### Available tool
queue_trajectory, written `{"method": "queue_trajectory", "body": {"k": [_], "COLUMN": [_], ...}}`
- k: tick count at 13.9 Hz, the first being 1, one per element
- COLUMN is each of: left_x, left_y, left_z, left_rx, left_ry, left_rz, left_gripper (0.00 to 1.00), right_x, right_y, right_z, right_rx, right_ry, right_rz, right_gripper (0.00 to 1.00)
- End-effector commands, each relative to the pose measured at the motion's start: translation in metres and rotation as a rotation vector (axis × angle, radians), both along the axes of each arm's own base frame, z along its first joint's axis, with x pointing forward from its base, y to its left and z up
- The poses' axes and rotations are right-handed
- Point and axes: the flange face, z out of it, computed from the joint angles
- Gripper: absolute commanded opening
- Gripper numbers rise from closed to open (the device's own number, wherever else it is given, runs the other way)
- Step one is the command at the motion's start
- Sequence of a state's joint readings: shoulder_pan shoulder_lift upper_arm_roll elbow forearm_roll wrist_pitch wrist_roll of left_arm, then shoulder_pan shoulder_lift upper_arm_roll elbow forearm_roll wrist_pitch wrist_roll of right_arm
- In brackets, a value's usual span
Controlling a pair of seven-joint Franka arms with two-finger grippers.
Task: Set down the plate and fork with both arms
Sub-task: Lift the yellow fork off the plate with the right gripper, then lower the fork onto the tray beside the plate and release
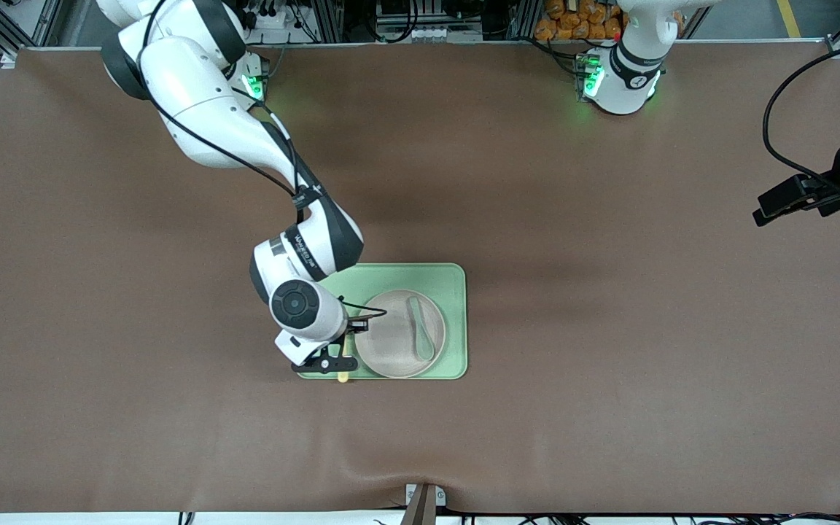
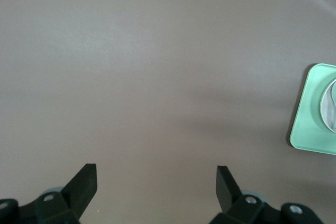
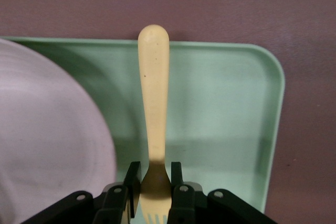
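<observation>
We hold fork [image 3: 153, 114] clamped in right gripper [image 3: 153, 182] over tray [image 3: 220, 124] strip beside plate [image 1: 399, 334]. We lower level, clear of plate rim, then release. Left gripper [image 2: 156, 179], jaws spread, waits over bare table [image 2: 157, 66].

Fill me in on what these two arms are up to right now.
The right gripper is shut on the fork, holding it over the green tray beside the plate, at the tray's edge toward the right arm's end. The plate already sits on the tray with a grey-green spoon lying on it. The left gripper waits open and empty over bare table at the left arm's end.
</observation>
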State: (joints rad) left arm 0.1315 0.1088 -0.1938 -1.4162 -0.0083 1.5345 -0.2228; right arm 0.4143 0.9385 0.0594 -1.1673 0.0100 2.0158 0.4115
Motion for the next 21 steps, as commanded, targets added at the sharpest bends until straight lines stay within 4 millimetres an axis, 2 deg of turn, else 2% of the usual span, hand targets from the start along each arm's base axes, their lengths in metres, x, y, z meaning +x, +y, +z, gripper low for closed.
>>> {"method": "queue_trajectory", "body": {"k": [1, 3, 7, 8, 9, 10, 11, 12, 14, 16, 17, 19, 20, 21], "left_x": [-0.001, -0.001, 0.000, -0.001, -0.001, -0.001, -0.001, -0.001, 0.000, -0.001, -0.001, -0.001, -0.001, -0.001], "left_y": [0.000, 0.001, 0.001, 0.001, 0.002, 0.002, 0.002, 0.001, 0.001, 0.001, 0.000, 0.000, 0.000, -0.001], "left_z": [0.002, 0.002, 0.002, 0.002, 0.002, 0.002, 0.002, 0.002, 0.001, 0.001, 0.001, 0.001, 0.001, 0.001], "left_rx": [-0.001, -0.001, -0.001, -0.001, -0.001, -0.001, -0.001, -0.001, -0.001, -0.001, -0.001, -0.001, -0.001, -0.001], "left_ry": [-0.009, -0.009, -0.011, -0.009, -0.009, -0.009, -0.009, -0.009, -0.009, -0.008, -0.008, -0.006, -0.006, -0.006], "left_rz": [-0.013, -0.012, -0.012, -0.012, -0.010, -0.010, -0.010, -0.012, -0.012, -0.012, -0.013, -0.013, -0.013, -0.015], "left_gripper": [1.00, 1.00, 1.00, 1.00, 1.00, 1.00, 1.00, 1.00, 1.00, 1.00, 1.00, 1.00, 1.00, 1.00], "right_x": [-0.012, -0.021, -0.041, -0.042, -0.042, -0.040, -0.038, -0.036, -0.028, -0.020, -0.014, 0.008, 0.011, 0.018], "right_y": [-0.018, -0.018, -0.002, -0.003, -0.003, -0.006, -0.009, -0.010, -0.015, -0.024, -0.035, -0.073, -0.079, -0.096], "right_z": [0.007, -0.005, -0.023, -0.022, -0.019, -0.017, -0.016, -0.013, 0.001, 0.021, 0.030, 0.059, 0.074, 0.092], "right_rx": [0.021, 0.014, 0.018, 0.015, 0.014, 0.015, 0.016, 0.018, 0.025, 0.011, 0.003, 0.027, 0.052, 0.078], "right_ry": [0.039, 0.060, 0.064, 0.067, 0.068, 0.067, 0.065, 0.060, 0.040, 0.034, 0.042, 0.039, 0.034, 0.018], "right_rz": [0.000, -0.002, -0.013, -0.011, -0.010, -0.015, -0.014, -0.010, -0.015, -0.021, -0.034, -0.082, -0.052, -0.060], "right_gripper": [0.05, 0.05, 0.08, 0.12, 0.34, 0.60, 0.76, 0.86, 0.99, 1.00, 1.00, 1.00, 1.00, 1.00]}}
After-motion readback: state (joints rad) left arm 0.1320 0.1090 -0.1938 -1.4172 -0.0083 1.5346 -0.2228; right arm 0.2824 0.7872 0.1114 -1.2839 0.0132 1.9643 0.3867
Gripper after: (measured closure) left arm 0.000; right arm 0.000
